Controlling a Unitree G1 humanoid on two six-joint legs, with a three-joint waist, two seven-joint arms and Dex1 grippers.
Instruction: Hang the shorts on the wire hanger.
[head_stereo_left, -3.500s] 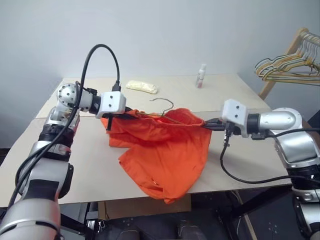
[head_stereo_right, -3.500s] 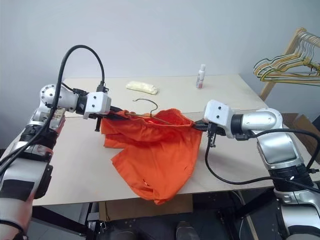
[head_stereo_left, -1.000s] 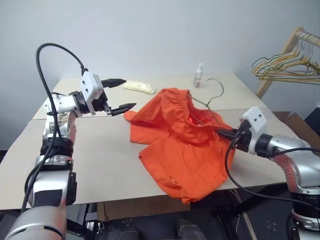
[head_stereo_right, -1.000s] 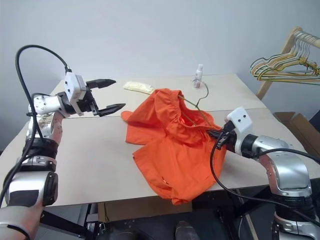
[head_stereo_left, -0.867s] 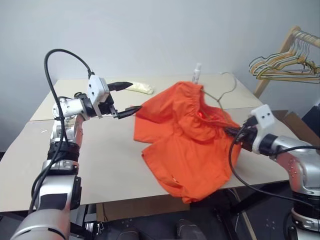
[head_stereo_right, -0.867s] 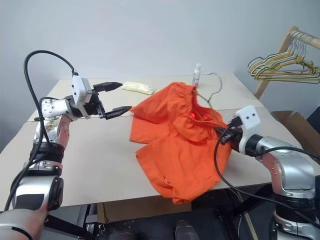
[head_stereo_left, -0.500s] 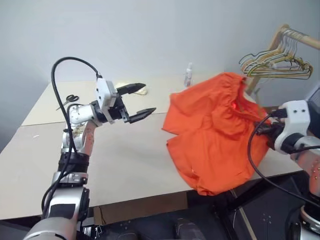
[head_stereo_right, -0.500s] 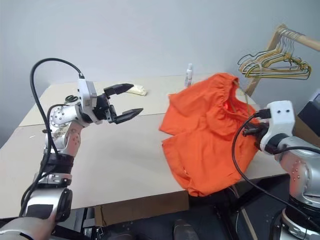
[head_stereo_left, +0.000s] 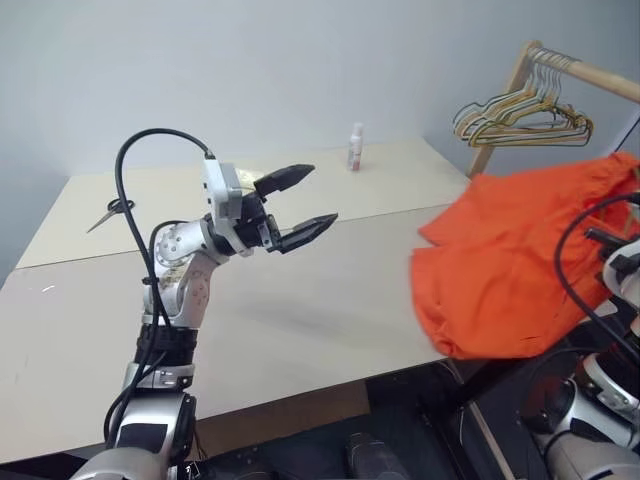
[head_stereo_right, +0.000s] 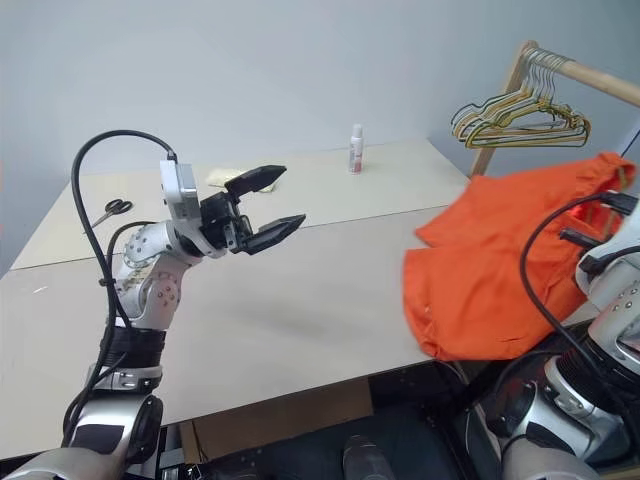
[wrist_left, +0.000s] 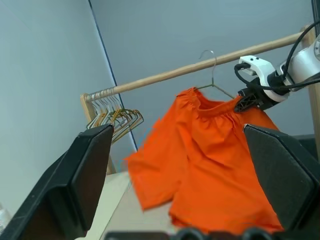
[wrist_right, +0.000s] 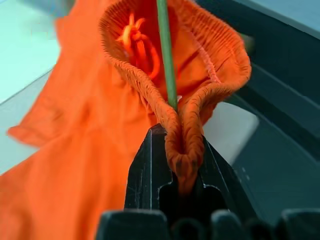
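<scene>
The bright orange shorts (head_stereo_left: 515, 265) hang in the air past the table's right edge. My right gripper (wrist_right: 177, 145) is shut on their gathered waistband. The wire hanger (wrist_right: 165, 50) runs as a thin green wire down into that pinched fold. In the left wrist view its hook (wrist_left: 212, 64) rises above the shorts, in line with a wooden rail. Whether hook and rail touch, I cannot tell. My left gripper (head_stereo_left: 302, 203) stands open over the middle of the table, holding nothing, well to the left of the shorts.
A wooden rack (head_stereo_left: 560, 70) with a bunch of hangers (head_stereo_left: 520, 115) stands at the back right. On the beige table (head_stereo_left: 330, 310) are a small white bottle (head_stereo_left: 355, 147) at the far edge and scissors (head_stereo_left: 110, 212) at the far left.
The view has swung to the right. My right gripper carried the shorts and hanger off the table to the right and up. The left gripper drifted right, and has opened.
</scene>
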